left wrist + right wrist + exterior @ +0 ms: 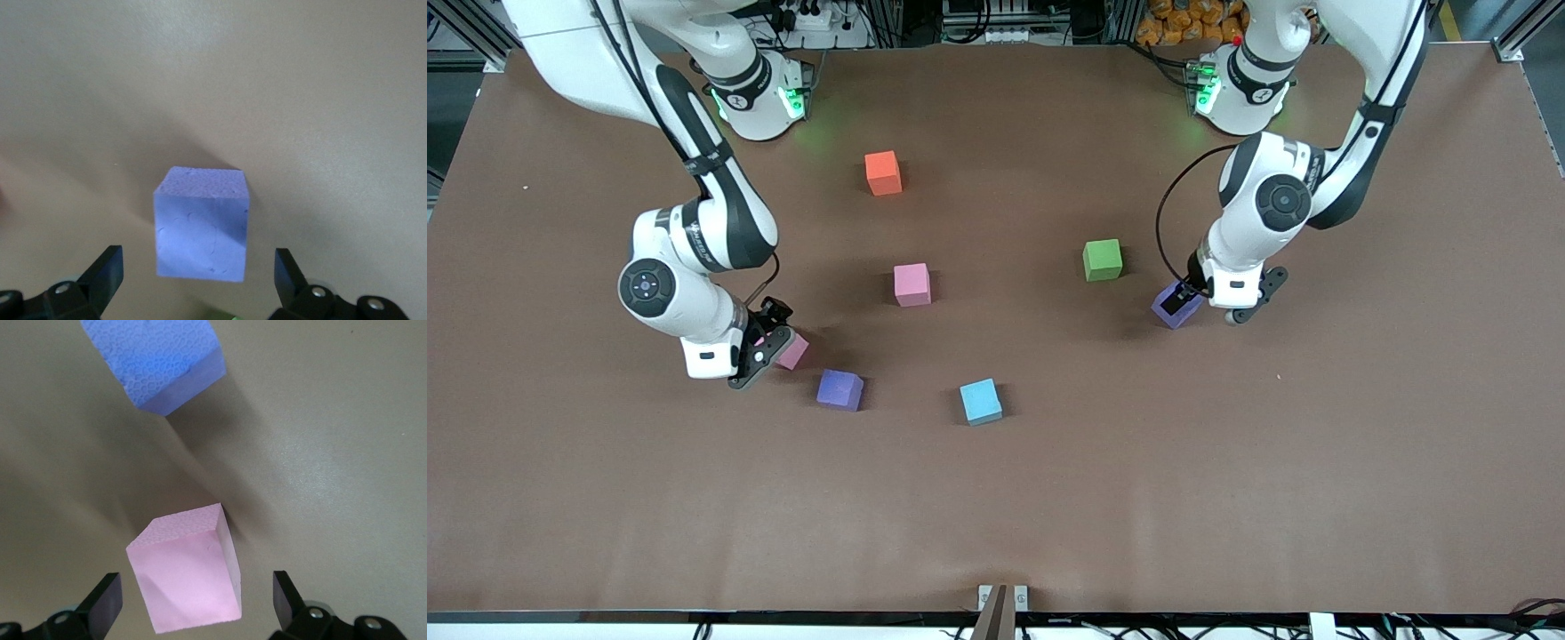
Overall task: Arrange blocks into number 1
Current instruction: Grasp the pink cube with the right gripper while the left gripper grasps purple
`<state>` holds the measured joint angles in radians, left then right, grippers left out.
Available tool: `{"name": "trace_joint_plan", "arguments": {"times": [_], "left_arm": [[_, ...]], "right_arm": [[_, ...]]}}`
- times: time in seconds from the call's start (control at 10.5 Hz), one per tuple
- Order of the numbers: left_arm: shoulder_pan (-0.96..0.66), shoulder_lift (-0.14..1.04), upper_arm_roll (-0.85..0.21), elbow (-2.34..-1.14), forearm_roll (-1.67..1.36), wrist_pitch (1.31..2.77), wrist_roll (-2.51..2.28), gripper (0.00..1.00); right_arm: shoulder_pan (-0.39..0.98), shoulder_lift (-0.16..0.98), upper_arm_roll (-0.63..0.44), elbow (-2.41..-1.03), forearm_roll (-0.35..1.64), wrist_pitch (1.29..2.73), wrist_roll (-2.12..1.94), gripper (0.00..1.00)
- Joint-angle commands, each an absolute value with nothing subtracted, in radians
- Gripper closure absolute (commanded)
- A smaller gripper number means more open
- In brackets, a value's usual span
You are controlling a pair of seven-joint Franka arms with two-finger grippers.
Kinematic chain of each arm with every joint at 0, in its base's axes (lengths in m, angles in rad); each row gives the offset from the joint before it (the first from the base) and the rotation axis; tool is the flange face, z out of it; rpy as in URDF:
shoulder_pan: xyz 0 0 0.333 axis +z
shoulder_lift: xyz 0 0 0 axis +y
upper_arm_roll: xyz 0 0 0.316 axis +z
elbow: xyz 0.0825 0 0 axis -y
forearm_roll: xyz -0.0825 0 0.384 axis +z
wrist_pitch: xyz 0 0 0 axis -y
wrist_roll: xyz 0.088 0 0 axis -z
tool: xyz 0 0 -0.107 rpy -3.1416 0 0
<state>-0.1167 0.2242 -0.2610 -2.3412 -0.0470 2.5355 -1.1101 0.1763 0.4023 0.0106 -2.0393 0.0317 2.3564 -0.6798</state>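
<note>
The blue block (981, 401) lies nearest the front camera, turned slightly to the table edge, a plain matte cube with no long axis. Just farther, a purple block (840, 389) sits turned slightly, near the right gripper (758, 348).

That gripper hangs low over a pink block (188, 579), its jaws spread wide with the cube between the fingers (103, 603), touching neither. The cube sits skewed to the jaws.

The left gripper (1199, 300) is likewise low over the second purple block (202, 227), jaws wide, the cube centred between them, its faces nearly square to the fingers (107, 270).

Farther off sit another pink block (912, 284), the green block (1103, 260), and farthest the orange block (883, 172).
</note>
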Motion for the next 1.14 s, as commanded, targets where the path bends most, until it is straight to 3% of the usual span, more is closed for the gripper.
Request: {"name": "trace_joint_plan", "arguments": {"times": [0.0,0.57,0.86,0.95,1.05], "left_arm": [[-0.120,0.251,-0.264,-2.327,-0.066,2.560,-1.137,0.00],[-0.123,0.330,-0.262,-2.298,-0.035,2.560,-1.137,0.00],[-0.123,0.348,-0.262,-2.296,-0.002,2.560,-1.137,0.00],[-0.121,0.356,-0.261,-2.290,0.008,2.559,-1.134,0.19],[-0.121,0.359,-0.261,-2.287,0.008,2.559,-1.132,0.59]], "right_arm": [[0.175,0.408,0.014,-2.039,0.044,2.371,-0.706,0.00],[0.189,0.419,0.014,-2.045,0.044,2.387,-0.709,0.00],[0.192,0.440,0.015,-2.083,0.044,2.470,-0.707,0.00],[0.193,0.440,0.014,-2.083,0.044,2.470,-0.707,0.00],[0.195,0.440,0.015,-2.083,0.044,2.470,-0.707,0.00]]}}
